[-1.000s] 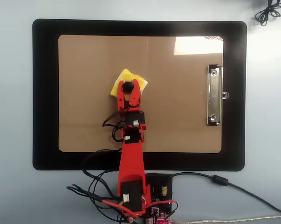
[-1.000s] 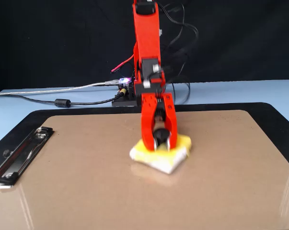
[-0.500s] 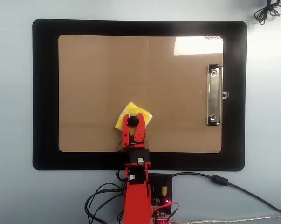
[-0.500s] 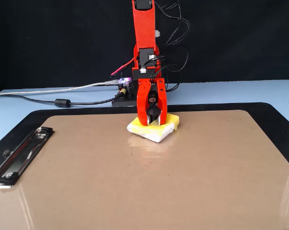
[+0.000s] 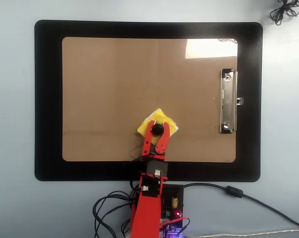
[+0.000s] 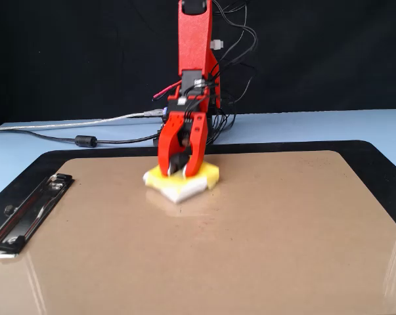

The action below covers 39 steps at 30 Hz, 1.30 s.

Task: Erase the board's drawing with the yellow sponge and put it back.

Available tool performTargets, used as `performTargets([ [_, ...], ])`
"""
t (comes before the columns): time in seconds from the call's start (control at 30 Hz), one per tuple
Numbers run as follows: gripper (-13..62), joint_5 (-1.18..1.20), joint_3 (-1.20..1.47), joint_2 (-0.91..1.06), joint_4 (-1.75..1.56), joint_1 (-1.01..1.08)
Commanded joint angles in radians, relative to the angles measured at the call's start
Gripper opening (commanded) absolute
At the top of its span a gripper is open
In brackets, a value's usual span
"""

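Note:
The brown board (image 5: 104, 84) (image 6: 237, 249) lies on a black mat, with its silver clip (image 5: 228, 101) (image 6: 27, 211) at the right in the overhead view. The yellow sponge (image 5: 159, 117) (image 6: 208, 176) rests flat on the board near the edge closest to the arm's base. My red gripper (image 5: 158, 129) (image 6: 180, 169) stands over the sponge, shut on its black knob (image 5: 157, 130). No drawing shows on the board in either view; the spot under the sponge is hidden.
The black mat (image 5: 47, 99) (image 6: 46, 164) rims the board on a pale blue table. The arm's base electronics (image 5: 170, 203) and loose cables (image 6: 86, 140) sit just beyond the mat. A coiled cable (image 5: 284, 11) lies at the overhead view's top right.
The gripper dragged the sponge from the board's middle back toward the arm's base edge, then sideways, right in the overhead view and left in the fixed view.

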Motion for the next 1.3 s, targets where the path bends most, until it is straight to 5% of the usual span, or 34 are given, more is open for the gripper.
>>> performTargets([
  [0.0, -8.2, -0.003, 0.075, 0.153, -0.012, -0.041],
  [0.17, -8.2, -0.008, 0.12, 0.221, -0.017, -0.175],
  [0.43, -8.2, -0.008, -0.236, -0.155, -0.026, -0.173],
  [0.7, -8.2, -0.003, 0.186, 0.345, 0.011, -0.175],
  [0.8, -8.2, 0.003, 0.206, 0.391, 0.055, -0.175],
  [1.1, -8.2, 0.006, -0.044, 0.101, 0.067, 0.0],
  [1.27, -8.2, -0.008, -0.071, 0.06, 0.067, -0.1],
])
